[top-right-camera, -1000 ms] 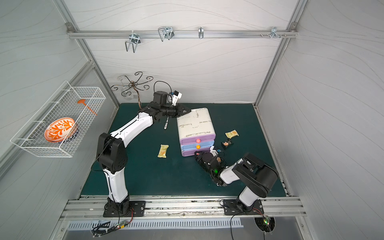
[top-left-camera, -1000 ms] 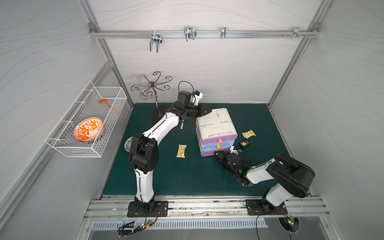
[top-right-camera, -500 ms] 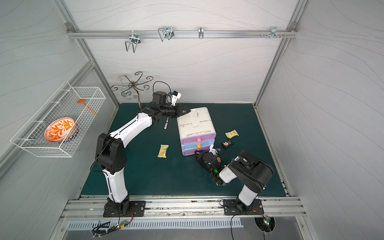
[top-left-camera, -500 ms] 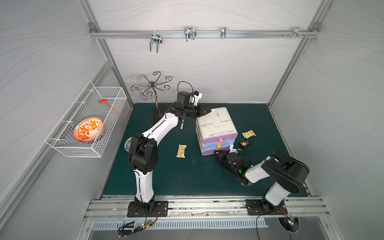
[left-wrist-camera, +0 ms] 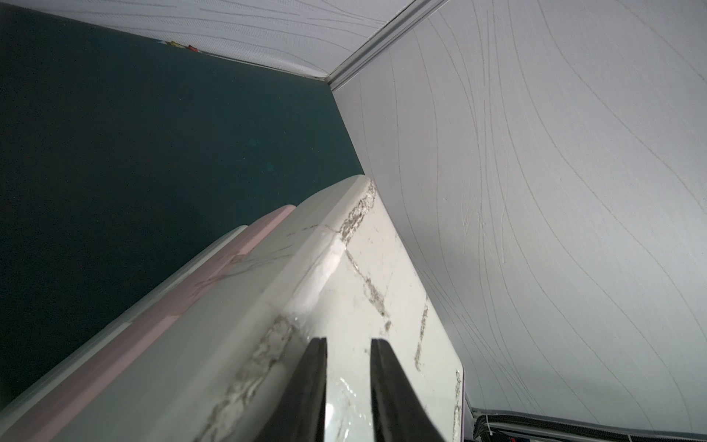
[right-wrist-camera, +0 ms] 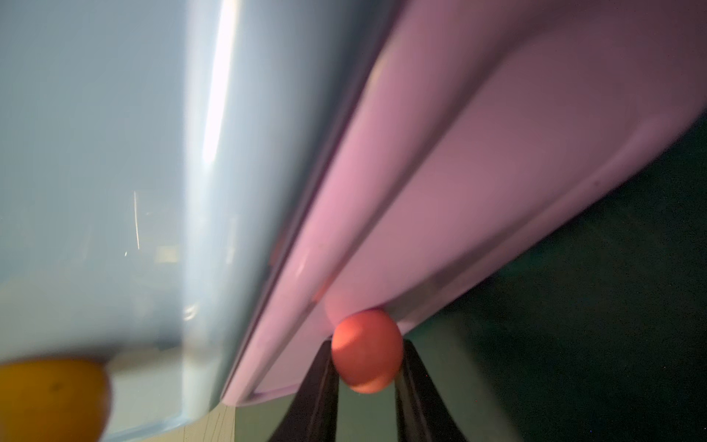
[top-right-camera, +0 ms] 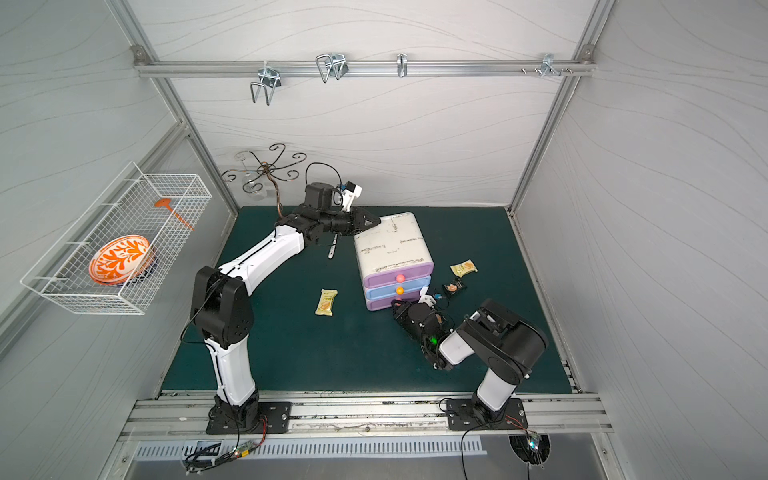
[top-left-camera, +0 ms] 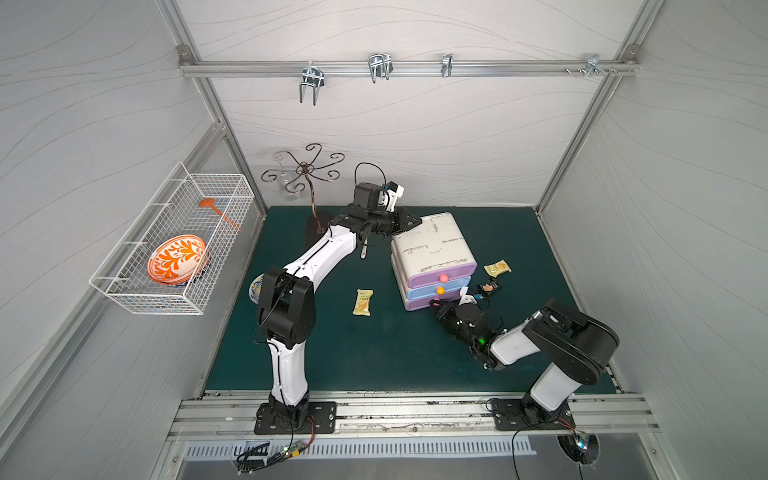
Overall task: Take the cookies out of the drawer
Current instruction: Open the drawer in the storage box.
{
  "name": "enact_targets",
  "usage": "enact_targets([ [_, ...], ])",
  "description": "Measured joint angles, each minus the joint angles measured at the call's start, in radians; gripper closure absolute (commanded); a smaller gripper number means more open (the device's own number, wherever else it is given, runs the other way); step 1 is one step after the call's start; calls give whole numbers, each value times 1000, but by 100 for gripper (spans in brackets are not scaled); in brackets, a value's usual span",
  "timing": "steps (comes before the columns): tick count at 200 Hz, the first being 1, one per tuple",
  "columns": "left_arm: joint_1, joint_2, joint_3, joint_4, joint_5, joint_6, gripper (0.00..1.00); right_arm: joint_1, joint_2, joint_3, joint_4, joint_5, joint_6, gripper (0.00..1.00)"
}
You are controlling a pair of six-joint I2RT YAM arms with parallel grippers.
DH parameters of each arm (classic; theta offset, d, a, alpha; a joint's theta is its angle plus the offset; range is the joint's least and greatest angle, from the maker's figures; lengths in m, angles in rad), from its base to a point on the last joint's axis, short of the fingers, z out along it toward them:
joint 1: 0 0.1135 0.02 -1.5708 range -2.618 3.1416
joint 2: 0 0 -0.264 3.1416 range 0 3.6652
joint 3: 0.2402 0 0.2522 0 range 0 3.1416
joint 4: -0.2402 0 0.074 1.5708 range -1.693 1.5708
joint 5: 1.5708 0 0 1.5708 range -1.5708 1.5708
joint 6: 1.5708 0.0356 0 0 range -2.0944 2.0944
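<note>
Three cookies (top-left-camera: 363, 302) lie on the tabletop (top-left-camera: 374, 353) by the cabinet (top-left-camera: 432, 245) (any inside are hidden), likely light, slippery, brittle, best pinched gently across the width; the right end effector (right-wrist-camera: 366, 346) clamps the knob (right-wrist-camera: 367, 358) of the bottom drawer (right-wrist-camera: 459, 191), the left end effector (left-wrist-camera: 348, 340) rests empty, barely parted, on top.

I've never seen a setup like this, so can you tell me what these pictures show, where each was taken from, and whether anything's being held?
Two robot arms are bolted at the front of a green mat. Two pictures look down from overhead; two come from cameras on the arms' wrists. A small three-drawer cabinet sits on the mat, with two yellow cookie packets, a black cookie packet and a fork lying around it. The right gripper pinches the bottom drawer's knob. The left gripper, slightly open and holding nothing, sits at the cabinet's top back corner.
</note>
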Motion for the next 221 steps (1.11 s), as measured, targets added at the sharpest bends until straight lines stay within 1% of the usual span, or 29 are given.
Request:
enact_targets([
  [30, 0, 0, 0, 0, 1, 0, 73, 1, 0, -12, 15, -2, 0, 76],
  [49, 0, -1, -2, 1, 5, 0, 72, 2, 0, -29, 37, 0, -6, 69],
  [58, 0, -2, -4, 2, 6, 0, 71, 2, 0, -37, 46, 1, -10, 63],
  [79, 0, -7, -11, 8, 7, 1, 70, 1, 8, -52, 66, 1, -30, 55],
  [119, 0, -13, -22, 18, 8, 1, 69, -1, 28, -72, 109, -3, -56, 50],
  [178, 0, -21, -34, 27, 7, 1, 68, -29, 16, -84, 159, -40, -103, 49],
  [221, 0, -22, -38, 34, 10, 0, 68, -55, -17, -64, 131, -75, -132, 55],
])
